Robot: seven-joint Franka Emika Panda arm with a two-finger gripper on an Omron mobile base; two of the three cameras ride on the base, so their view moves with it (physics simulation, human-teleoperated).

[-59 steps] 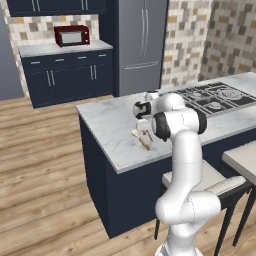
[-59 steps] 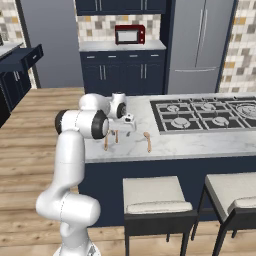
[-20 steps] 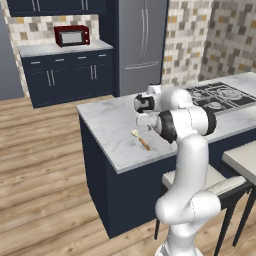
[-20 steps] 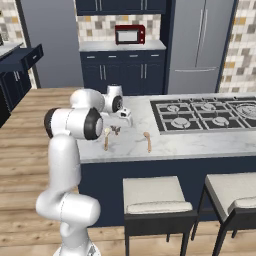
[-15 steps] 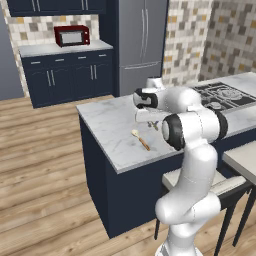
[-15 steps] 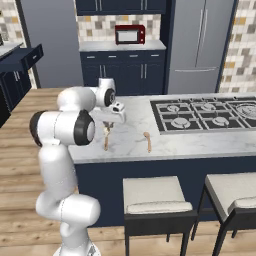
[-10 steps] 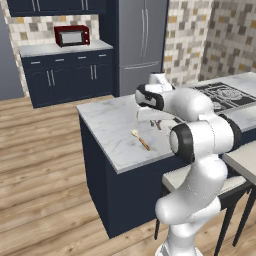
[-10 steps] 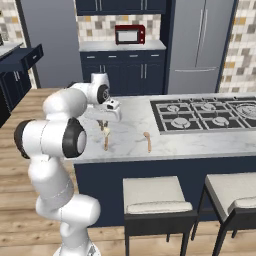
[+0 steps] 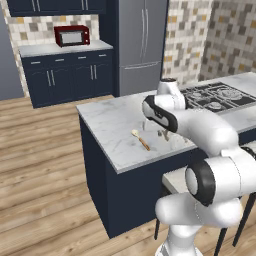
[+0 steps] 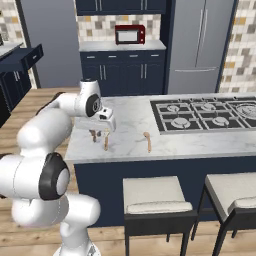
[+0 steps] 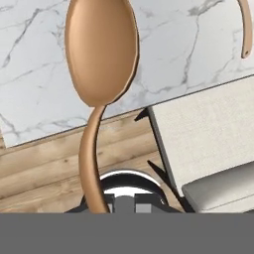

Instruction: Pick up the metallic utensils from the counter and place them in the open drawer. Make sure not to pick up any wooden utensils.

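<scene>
Brown-copper spoon (image 11: 101, 49) is held above the counter (image 11: 198, 59) with its handle running to the gripper (image 11: 134, 204) — jaws just pinched closed — unclear whether it's the right, metal utensil.

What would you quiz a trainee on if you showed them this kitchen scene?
1. True or false: the gripper is closed on a brown-copper spoon, holding it by the handle.
2. What stands on the far worktop? A) a red microwave B) a kettle C) a fruit bowl
3. Fill the gap: a wooden spoon lies on the marble counter, between the gripper and the ____.

Key: 1 true; 2 A; 3 gas hob.
</scene>
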